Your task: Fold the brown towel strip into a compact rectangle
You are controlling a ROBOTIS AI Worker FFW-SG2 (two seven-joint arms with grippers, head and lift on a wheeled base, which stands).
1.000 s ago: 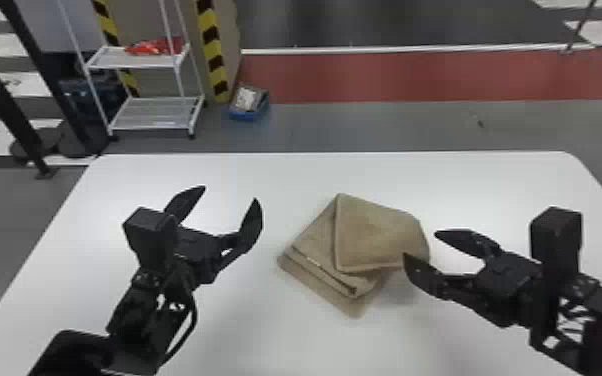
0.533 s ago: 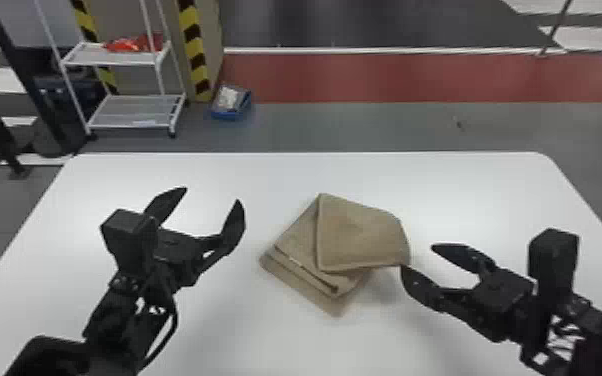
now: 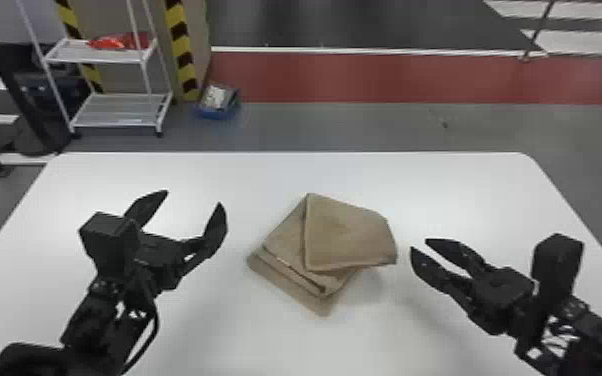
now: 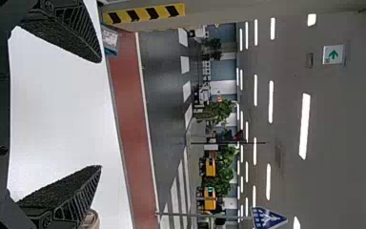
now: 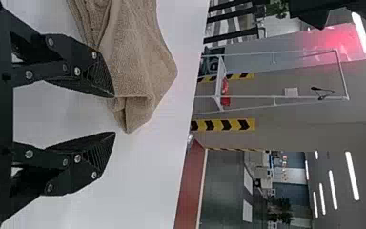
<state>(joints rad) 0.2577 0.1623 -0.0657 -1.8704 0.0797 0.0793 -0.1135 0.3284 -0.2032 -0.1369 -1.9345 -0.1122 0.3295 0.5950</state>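
Note:
In the head view my left gripper (image 3: 192, 200) stands open left of the towel, a gap of white table between them. My right gripper (image 3: 417, 243) is open just right of the towel's raised right corner, holding nothing. The brown towel (image 3: 347, 232) lies mid-table in folded layers, its top flap skewed to the right over a lower stack with offset edges. In the left wrist view my left gripper (image 4: 100, 114) has nothing between its fingers, and a bit of towel (image 4: 91, 219) peeks out beside one. In the right wrist view the towel (image 5: 140, 62) lies just beyond my right gripper (image 5: 114, 114).
The white table (image 3: 245, 175) extends around the towel on every side. Beyond its far edge are a white wire shelf (image 3: 120, 110) holding a red item, a blue box (image 3: 217, 102) on the floor and striped posts.
The right gripper has drawn away to the right from the towel's corner, which it was beside or touching earlier. The head view has shifted slightly; towel and left gripper look otherwise alike.

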